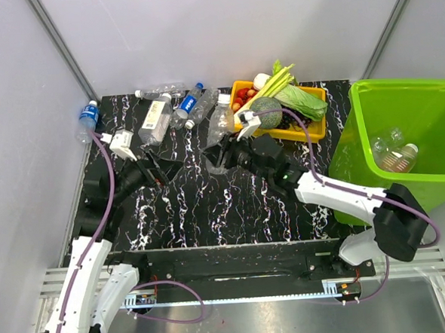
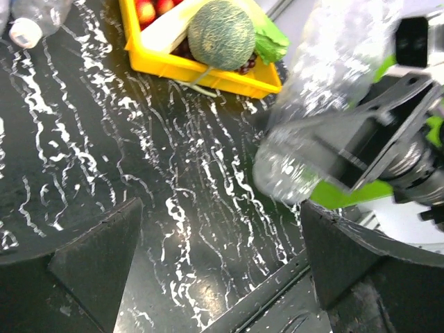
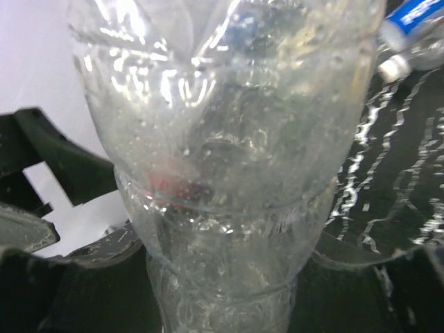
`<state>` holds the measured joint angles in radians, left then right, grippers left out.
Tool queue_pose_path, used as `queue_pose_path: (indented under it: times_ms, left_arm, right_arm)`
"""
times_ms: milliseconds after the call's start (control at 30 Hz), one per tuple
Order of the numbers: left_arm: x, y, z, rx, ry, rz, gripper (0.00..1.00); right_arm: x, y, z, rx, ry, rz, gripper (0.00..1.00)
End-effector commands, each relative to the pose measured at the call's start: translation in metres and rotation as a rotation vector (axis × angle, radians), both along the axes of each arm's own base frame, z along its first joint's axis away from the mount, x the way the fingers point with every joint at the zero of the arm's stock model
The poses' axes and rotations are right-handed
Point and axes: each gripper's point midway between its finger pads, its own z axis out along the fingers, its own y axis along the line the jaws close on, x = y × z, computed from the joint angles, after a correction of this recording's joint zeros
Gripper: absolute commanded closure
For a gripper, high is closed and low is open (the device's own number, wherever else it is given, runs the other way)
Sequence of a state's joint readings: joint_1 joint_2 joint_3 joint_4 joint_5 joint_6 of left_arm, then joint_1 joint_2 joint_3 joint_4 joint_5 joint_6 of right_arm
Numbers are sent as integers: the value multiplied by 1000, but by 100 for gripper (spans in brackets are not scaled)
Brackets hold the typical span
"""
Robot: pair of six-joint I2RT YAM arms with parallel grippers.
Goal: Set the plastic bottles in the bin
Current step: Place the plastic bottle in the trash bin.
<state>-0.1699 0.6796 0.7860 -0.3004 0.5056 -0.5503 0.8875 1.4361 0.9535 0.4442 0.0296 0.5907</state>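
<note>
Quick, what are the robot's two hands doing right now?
Left gripper: open, empty.
Right gripper: shut on a clear plastic bottle.

Overhead looks down; wrist cameras closely share bottle [image 3: 222,180].

Left gripper [image 2: 220,243] fingers spread wide above the black marbled table [image 2: 125,159]; at right, blurred, the right gripper [image 2: 350,149] clamps a clear bottle [image 2: 326,76]; yellow tray [image 2: 201,73] at top holds a melon [image 2: 220,33], red fruit [image 2: 147,10] and green leaf [image 2: 272,43]; white-capped bottle [image 2: 26,24] top left.
</note>
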Motion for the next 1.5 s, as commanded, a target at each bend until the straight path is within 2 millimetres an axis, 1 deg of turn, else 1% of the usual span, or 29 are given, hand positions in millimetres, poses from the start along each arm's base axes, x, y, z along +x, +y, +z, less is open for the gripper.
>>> queue_pose_path:
  times_ms: [0,33,100,133,200,233,267,333,400,433,500,567,600,667,700,733,767,833,933,1000,1033,1100,1133,1267,1333,1400,1467]
  left_arm:
    - [1,21,2,89,-31,102,1]
    - [0,25,-5,108,-23,119,1]
    - [0,31,-22,137,2,152,1]
    - [-1,32,-27,140,11,157,1]
    - [-4,29,-28,141,21,130,1]
    - [-5,28,-28,145,15,121,1]
    - [-4,30,-28,151,19,132,1]
    - [-3,31,-28,159,22,135,1]
    - [-3,30,-28,157,23,127,1]
    - [-2,29,-30,155,29,128,1]
    - [-2,30,-31,161,34,132,1]
    - [-1,31,-33,169,41,135,1]
    - [-1,31,-34,172,44,136,1]
    - [-1,32,-35,176,48,146,1]
    - [0,35,-36,184,52,161,1]
    - [-1,35,-35,183,51,161,1]
    - [-1,34,-34,177,46,157,1]
    - [1,30,-32,162,41,140,1]
    - [5,27,-41,172,90,121,1]
    - [5,25,-47,175,113,107,1]
    - [5,25,-46,174,111,106,1]
    - [4,28,-45,183,100,122,1]
    - [4,31,-43,185,91,139,1]
    - [5,33,-43,190,88,149,1]
    - [6,33,-44,191,94,150,1]
    - [6,35,-44,192,93,164,1]
    - [7,38,-42,196,83,179,1]
  right_arm:
    - [22,-49,42,-22,-88,-166,72]
    - [25,-57,52,-32,-106,-192,72]
    - [29,-77,81,-68,-164,-245,72]
    - [30,-88,95,-109,-195,-280,72]
    - [34,-117,123,-179,-244,-385,72]
    - [33,-137,143,-210,-277,-443,72]
    - [34,-158,157,-225,-294,-518,72]
    - [30,-189,183,-246,-324,-596,72]
    - [21,-216,201,-292,-343,-668,72]
    - [17,-231,203,-341,-344,-706,72]
    - [6,-265,216,-391,-354,-815,72]
    - [-2,-303,219,-494,-364,-948,71]
    - [-10,-324,221,-532,-353,-1028,71]
    - [-27,-356,225,-570,-333,-1139,71]
    - [-45,-381,226,-570,-313,-1215,72]
    - [-51,-390,223,-593,-307,-1241,72]
    - [-56,-399,219,-621,-298,-1274,71]
    - [-58,-407,206,-708,-279,-1310,69]
    - [-71,-425,196,-795,-225,-1384,64]
    - [-82,-437,194,-793,-205,-1419,49]
    - [-85,-439,195,-770,-211,-1418,44]
    - [-88,-440,200,-735,-236,-1403,30]
    - [-88,-440,202,-735,-244,-1397,25]
    - [-83,-440,198,-921,-191,-1427,7]
    - [-83,-441,200,-955,-168,-1447,3]
    - [-82,-439,203,-933,-170,-1450,2]
    - [-76,-433,206,-894,-204,-1418,3]
